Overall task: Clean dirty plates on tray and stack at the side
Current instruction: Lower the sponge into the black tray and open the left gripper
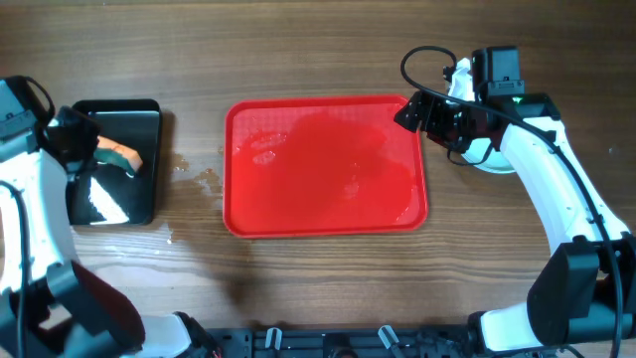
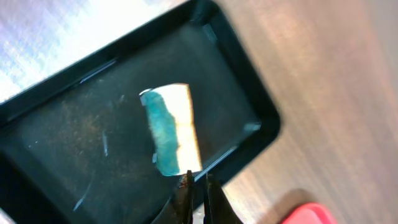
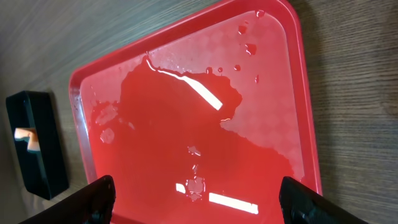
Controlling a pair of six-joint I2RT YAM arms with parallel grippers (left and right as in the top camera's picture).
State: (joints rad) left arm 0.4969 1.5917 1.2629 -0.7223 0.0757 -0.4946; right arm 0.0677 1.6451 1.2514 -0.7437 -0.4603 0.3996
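A pale plate (image 1: 491,165) lies just right of the red tray (image 1: 328,179), mostly hidden under the right arm; the right gripper (image 1: 409,109) hangs spread wide over the tray's corner, grasping nothing. The left gripper (image 2: 198,186) is clenched over the black tray (image 2: 62,155), beside a sponge (image 2: 171,134).

Bright overhead light throws white glare streaks on the wet red tray (image 3: 149,137) and black tray (image 2: 74,143); left wrist view is blurred.
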